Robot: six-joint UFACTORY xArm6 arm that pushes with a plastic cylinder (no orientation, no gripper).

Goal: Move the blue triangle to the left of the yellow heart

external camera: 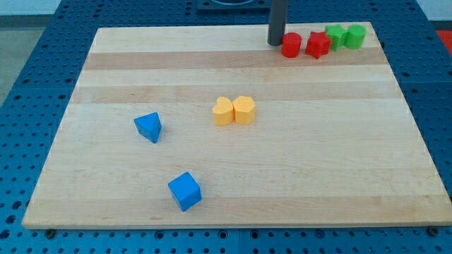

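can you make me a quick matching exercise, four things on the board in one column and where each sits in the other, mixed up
Things:
1. blue triangle
2. blue cube
3. yellow heart
4. my tip

Places:
A. near the view's bottom edge
B. touching the yellow block, on its left in the view
C. view's top, just left of the red blocks
D. alone, left of the yellow pair in the view

Pairs: 1-D, 2-A, 3-B, 4-C

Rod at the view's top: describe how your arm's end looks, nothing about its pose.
Only my straight dark grey rod shows, plain and cylindrical, smooth-sided, running out of the picture at the top. No cables, markings or labels are visible on it. My tip is a blunt, flat end of the same dark colour.
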